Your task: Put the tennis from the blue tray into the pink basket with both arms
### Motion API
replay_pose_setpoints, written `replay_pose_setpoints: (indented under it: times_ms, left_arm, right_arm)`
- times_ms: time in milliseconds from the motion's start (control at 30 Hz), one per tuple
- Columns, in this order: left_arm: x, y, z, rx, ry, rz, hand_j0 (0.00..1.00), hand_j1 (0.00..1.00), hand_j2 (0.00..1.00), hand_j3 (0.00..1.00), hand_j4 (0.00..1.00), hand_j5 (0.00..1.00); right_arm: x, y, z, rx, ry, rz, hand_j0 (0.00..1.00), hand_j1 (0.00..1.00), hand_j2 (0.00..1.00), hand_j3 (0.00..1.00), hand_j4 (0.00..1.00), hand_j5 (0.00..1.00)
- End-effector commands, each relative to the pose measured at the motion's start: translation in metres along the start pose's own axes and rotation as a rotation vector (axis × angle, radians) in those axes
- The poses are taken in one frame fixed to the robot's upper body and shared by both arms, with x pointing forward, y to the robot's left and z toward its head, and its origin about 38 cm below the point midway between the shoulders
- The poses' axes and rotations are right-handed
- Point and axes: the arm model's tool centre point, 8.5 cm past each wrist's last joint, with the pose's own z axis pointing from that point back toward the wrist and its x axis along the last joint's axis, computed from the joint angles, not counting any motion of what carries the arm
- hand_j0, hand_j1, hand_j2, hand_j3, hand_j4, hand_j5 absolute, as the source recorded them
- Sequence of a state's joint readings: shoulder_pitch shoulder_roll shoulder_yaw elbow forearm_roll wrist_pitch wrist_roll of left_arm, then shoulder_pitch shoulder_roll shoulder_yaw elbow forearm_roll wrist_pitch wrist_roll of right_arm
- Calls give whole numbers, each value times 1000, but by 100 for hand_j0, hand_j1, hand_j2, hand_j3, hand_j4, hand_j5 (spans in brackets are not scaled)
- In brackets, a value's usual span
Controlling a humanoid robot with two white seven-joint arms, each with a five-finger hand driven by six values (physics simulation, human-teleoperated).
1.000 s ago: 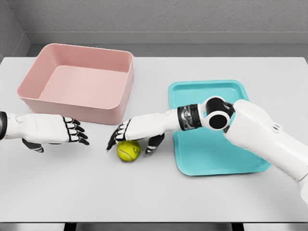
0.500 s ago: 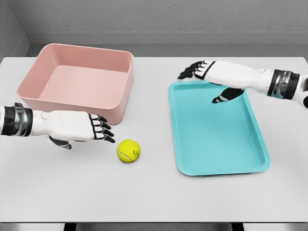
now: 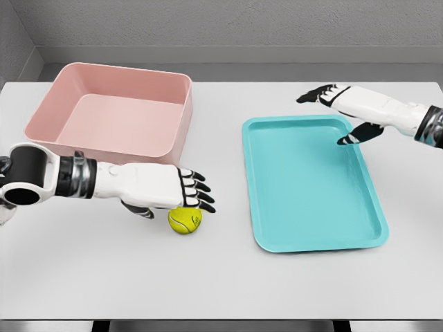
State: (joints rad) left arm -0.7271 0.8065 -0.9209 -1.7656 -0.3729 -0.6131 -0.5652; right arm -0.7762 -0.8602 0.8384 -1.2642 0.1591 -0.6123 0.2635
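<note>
1. The surface (image 3: 228, 290) is a flat, matte pale grey slab with a plain grey wall behind it.
2. The pink basket (image 3: 48, 104) is a smooth, rigid, rectangular tub with rounded corners, thick walls that slope inward and a flat floor; it sits at the back left, and nothing lies in it.
3. The blue tray (image 3: 311, 194) is a shallow turquoise rectangle with rounded corners and a low raised lip; it lies right of centre, well apart from the basket, and holds nothing.
4. The tennis ball (image 3: 184, 220) is a small yellow-green sphere with a fuzzy look and a pale curved seam. It rests on the bare surface between basket and tray, nearer the basket's front right corner, outside both containers.
5. The left hand (image 3: 156, 188) has a glossy white shell with black finger joints and tips. It reaches in from the left, palm down, directly over the ball; its fingers are extended past the ball's top and not wrapped round it, so it grips nothing.
6. The right hand (image 3: 346, 111) has the same white and black build and hangs above the tray's far right corner, its fingers loosely spread and its thumb pointing down, holding nothing.
</note>
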Motion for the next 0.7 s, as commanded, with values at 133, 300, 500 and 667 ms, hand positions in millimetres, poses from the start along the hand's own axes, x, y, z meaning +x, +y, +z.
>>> replay_pose_setpoints:
  times_ms: [133, 300, 500, 667]
  left_arm:
    - [5, -3, -11, -13, -30, 3, 100, 100, 100, 100, 100, 100]
    - [0, -6, 3, -32, 2, 4, 100, 100, 100, 100, 100, 100]
    - [-1, -4, 8, -16, -3, 30, 100, 100, 100, 100, 100, 100]
    - [1, 1, 0, -2, -21, 25, 100, 100, 100, 100, 100, 100]
  right_arm:
    - [-8, 1, 11, 7, 30, -25, 100, 100, 100, 100, 100, 100]
    - [-6, 0, 11, 0, 27, -22, 100, 100, 100, 100, 100, 100]
    - [-7, 0, 11, 0, 28, -22, 100, 100, 100, 100, 100, 100]
    - [-8, 0, 12, 1, 32, -23, 100, 100, 100, 100, 100, 100]
